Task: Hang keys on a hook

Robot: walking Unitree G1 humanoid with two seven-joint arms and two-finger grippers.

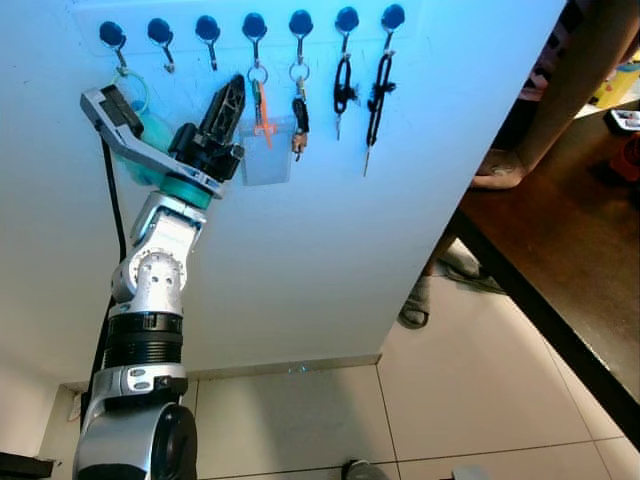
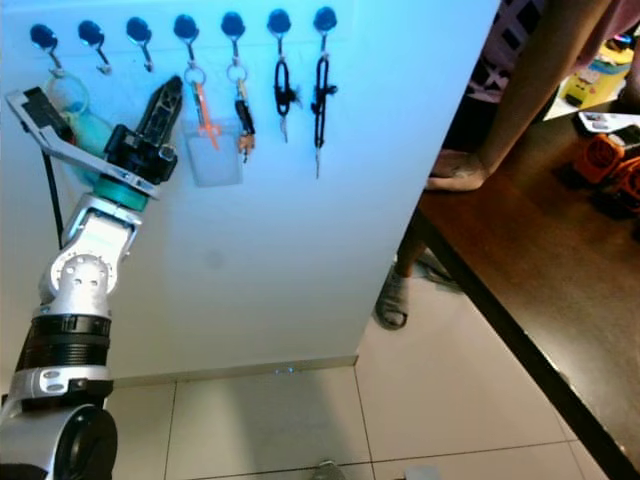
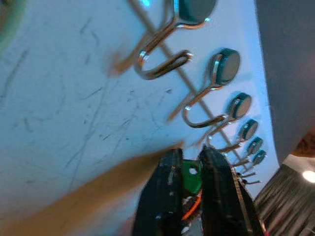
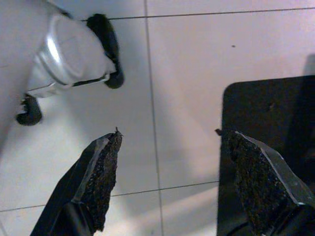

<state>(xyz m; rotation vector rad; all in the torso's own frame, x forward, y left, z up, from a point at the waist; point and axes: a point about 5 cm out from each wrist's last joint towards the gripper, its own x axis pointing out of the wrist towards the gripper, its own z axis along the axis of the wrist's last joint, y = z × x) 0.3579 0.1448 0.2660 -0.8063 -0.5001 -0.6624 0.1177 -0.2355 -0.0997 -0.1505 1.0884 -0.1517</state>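
A row of several dark-headed metal hooks (image 1: 208,30) runs along the top of a white wall. My left gripper (image 1: 234,88) is raised to it, its tips just below and between the third and fourth hooks. In the left wrist view its fingers (image 3: 170,182) are slightly apart in front of a small green key tag (image 3: 191,174), with something orange below it. The nearest hooks (image 3: 162,64) are bare. An orange key with a clear card holder (image 1: 268,150) and black key sets (image 1: 343,85) hang from the hooks to the right. My right gripper (image 4: 170,147) hangs open over the floor.
A teal fob on a ring (image 1: 148,130) hangs from the first hook, behind my wrist. A dark table (image 1: 560,250) juts in at the right. A person's sandalled feet (image 1: 417,300) stand beside the wall's corner. White floor tiles (image 1: 300,420) lie below.
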